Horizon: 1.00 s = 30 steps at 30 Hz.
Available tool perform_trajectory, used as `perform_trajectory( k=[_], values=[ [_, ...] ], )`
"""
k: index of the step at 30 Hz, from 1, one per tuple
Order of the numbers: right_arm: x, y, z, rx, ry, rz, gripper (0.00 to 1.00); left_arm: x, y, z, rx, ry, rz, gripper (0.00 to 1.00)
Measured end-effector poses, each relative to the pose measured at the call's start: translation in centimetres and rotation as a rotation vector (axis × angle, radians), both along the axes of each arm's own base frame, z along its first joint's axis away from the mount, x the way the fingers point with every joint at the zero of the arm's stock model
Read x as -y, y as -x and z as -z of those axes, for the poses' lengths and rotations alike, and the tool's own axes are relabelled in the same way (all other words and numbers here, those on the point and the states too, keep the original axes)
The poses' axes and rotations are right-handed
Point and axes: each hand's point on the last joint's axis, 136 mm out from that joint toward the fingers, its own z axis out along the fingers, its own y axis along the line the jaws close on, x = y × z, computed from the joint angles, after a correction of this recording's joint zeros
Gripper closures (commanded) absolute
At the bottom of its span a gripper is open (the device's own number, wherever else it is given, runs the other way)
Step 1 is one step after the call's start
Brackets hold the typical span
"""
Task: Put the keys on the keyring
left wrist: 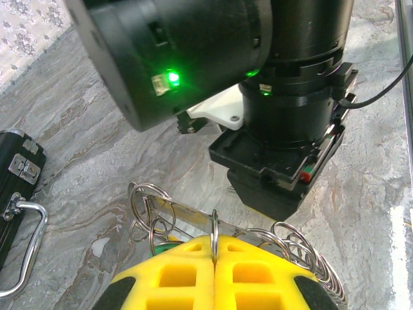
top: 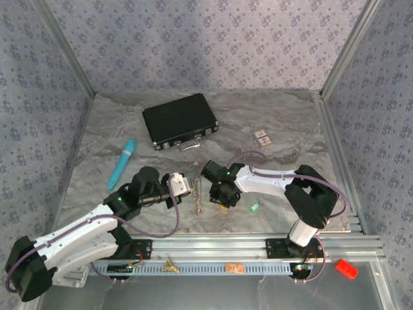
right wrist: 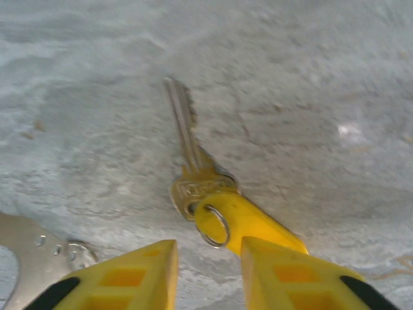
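Starting at the left gripper (left wrist: 214,261): its yellow fingers are seen pressed flat together in the left wrist view, with one ring of the keyring (left wrist: 151,219) pinched in the seam; more rings fan out on both sides. From above, the same bunch reads as a small silvery tangle at the fingertips, single rings not resolved. The right gripper (right wrist: 208,244) is seen from its wrist with fingers apart and nothing clamped; a brass key (right wrist: 193,177) with a yellow tag lies flat on the table (right wrist: 310,77) ahead of the gap, blade pointing away, a small ring through its head. The tag runs in under the right finger; contact cannot be judged, edge blurred. The layout is given by the top view: both grippers nearly tip to tip mid-table, a green-headed key (top: 255,206) lying just right of the right gripper, apart from it. Farther out are noted a closed black case (top: 179,121), a teal stick (top: 122,163) to its left, a small card (top: 262,137) to its right.
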Motion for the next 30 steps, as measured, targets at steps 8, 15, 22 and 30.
perform_trajectory(
  k=[8,15,22,30],
  values=[
    [0.8,-1.5,0.0,0.027,0.062,-0.021,0.95,0.0,0.0,0.0,0.0,0.0,0.0,1.0],
    [1.1,-1.9,-0.2,0.035,0.083,-0.043,0.88,0.0,-0.1,0.0,0.001,-0.002,-0.003,1.0],
    [1.0,-1.5,0.5,0.013,0.091,-0.068,0.85,0.0,-0.1,0.0,0.003,-0.003,-0.002,1.0],
    [0.9,-1.5,0.4,0.009,0.086,-0.074,0.91,0.0,-0.1,0.0,0.003,-0.003,-0.002,1.0]
  ],
)
